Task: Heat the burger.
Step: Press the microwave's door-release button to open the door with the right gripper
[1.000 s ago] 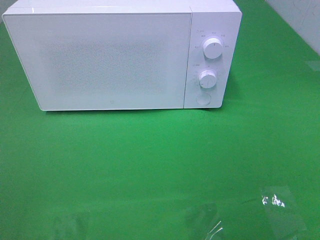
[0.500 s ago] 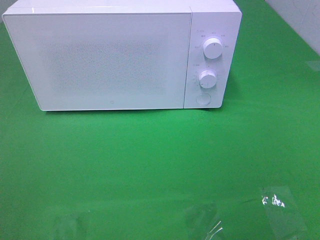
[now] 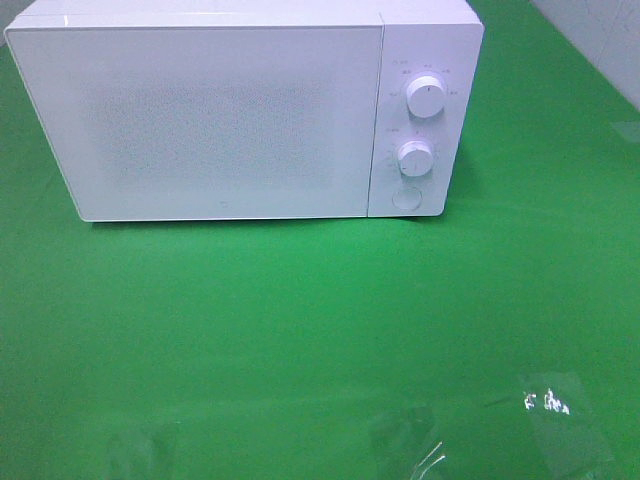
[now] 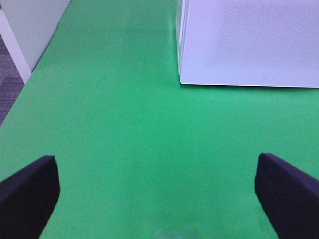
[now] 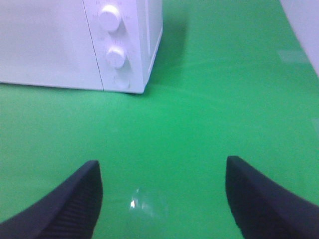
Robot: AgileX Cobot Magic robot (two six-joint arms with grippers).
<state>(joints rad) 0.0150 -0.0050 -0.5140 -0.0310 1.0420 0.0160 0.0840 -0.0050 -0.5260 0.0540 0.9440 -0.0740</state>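
While the left pincer point(image 4: 155, 172) hangs wide open and the right pincer part open, both empty above the green desk point(image 3: 300, 320), the microwave point(image 3: 220, 120) stands shut toward its far edge; where the burger is, I cannot tell.

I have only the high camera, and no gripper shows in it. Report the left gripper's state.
Observer: The left gripper is open and empty, its dark fingers spread wide over the green tabletop.
Operator: Now the right one.
Observer: The right gripper is part open, holding nothing, pointed toward the knob end of the white box-shaped microwave.
Operator: Tell me whether a wrist camera shows the burger.
Observer: Neither wrist view shows the burger.
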